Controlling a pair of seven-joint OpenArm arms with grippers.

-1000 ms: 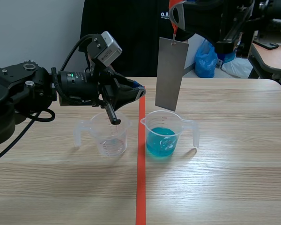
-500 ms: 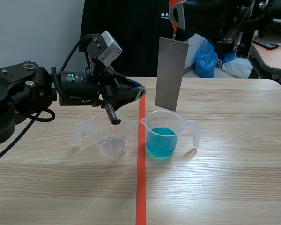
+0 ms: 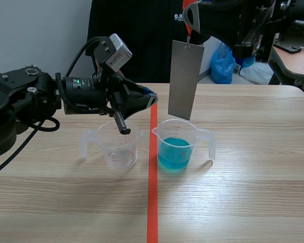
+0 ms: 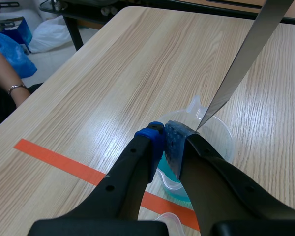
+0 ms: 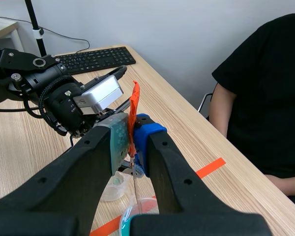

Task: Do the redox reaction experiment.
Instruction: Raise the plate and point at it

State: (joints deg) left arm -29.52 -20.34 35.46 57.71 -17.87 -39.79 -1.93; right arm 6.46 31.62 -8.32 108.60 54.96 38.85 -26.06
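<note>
- Right gripper (image 3: 189, 31) is hanging high above the table (image 3: 253, 177), its two fingers pinching shut on an orange-red tab (image 5: 134, 105); the right wrist view is showing the tab pressed between the pads.
- Grey metal plate (image 3: 185, 81) is dangling upright from that tab, its lower edge hovering just above the rim of the beaker of blue liquid (image 3: 177, 144) and clear of the liquid.
- Left gripper (image 3: 151, 98) is hanging above the empty clear beaker (image 3: 117, 147), its fingers closed together with nothing showing between the pads in the left wrist view.
- Both beakers are standing upright, one on each side of the orange-red tape line (image 3: 152, 192), near each other but not touching.
- Across the table, a person in a black shirt (image 3: 137, 40) is sitting; a blue bag (image 3: 223, 63) is lying beyond the far edge.
</note>
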